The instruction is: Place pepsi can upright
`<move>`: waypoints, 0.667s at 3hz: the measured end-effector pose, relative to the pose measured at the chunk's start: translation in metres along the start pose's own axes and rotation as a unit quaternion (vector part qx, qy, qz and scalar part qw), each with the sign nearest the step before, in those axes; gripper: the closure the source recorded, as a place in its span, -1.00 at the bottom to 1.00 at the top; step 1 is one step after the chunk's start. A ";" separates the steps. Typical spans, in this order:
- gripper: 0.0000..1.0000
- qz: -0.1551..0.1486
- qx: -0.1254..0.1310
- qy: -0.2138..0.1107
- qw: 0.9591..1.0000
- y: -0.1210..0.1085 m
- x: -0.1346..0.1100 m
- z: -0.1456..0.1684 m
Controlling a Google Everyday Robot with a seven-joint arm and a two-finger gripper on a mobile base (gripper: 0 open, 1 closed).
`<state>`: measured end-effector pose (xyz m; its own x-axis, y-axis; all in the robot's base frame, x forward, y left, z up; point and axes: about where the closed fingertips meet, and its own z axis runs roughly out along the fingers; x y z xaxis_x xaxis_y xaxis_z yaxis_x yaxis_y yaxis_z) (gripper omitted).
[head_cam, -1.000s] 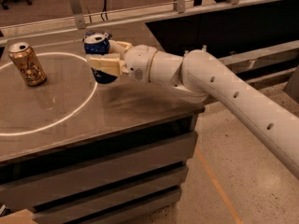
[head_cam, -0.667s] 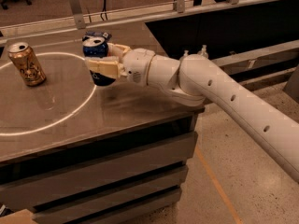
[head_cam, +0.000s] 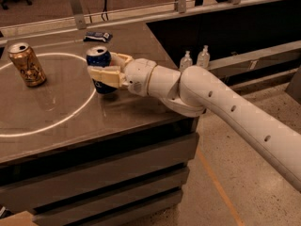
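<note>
The hand (head_cam: 101,66), clasped round the pepsi can (head_cam: 98,56) by the white circle (head_cam: 84,108), covers its midsection.

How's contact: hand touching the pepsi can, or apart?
Touching. Camera view: hand over the table, fingers clamped on both sides of the pepsi can.

Brown tabletop (head_cam: 61,126), speckled floor (head_cam: 254,204), metal rail (head_cam: 141,17)

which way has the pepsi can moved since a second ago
Yes: the pepsi can, gripped in the tool, has moved down in view, away from the dark packet behind it.
</note>
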<state>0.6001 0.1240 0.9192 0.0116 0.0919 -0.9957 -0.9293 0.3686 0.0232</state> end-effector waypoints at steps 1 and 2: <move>1.00 0.002 0.001 0.001 1.000 0.000 0.004 -0.001; 0.70 0.013 0.006 0.007 1.000 0.001 0.010 -0.001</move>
<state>0.5989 0.1246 0.9087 -0.0178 0.0896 -0.9958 -0.9246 0.3775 0.0505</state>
